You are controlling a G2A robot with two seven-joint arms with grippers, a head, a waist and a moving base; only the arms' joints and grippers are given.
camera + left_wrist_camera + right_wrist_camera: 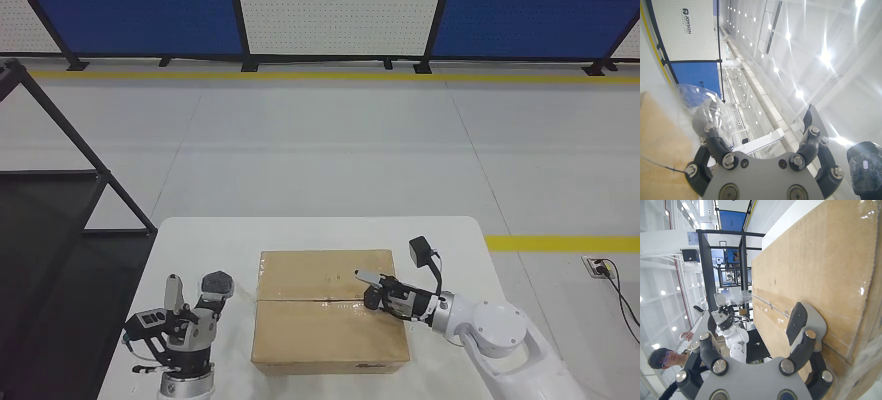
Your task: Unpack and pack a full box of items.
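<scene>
Surroundings: a black metal frame rack (60, 190) stands on the floor off the left edge of the white rounded-corner worktop (200, 235). Blue and white pegboard panels (340, 25) close off the far side of the room, with a yellow floor line (300, 75) in front of them. My own left pincer (195, 290) sits just beside the box's left side over the worktop. It points upward with its fingers spread wide and grips nothing. A crumpled clear film (713, 108) clings to one fingertip. The brown cardboard box (330, 335) sits flat in the middle of the worktop with its flaps shut. Its long axis runs left to right across the worktop, and the centre seam runs the same way. The board is matte and faintly fibrous, with square corners. Clear glossy tape (772, 302) covers the seam and carries a few small pen marks. More shiny wrap shows on the box corner nearest my right wrist. My right pincer (372, 288) is over the box top near its right end, right at the seam, and is spread open, empty. Its grey finger with the black ribbed pad (797, 323) lies against the cardboard beside the tape line. The other finger is well clear of the surface.
</scene>
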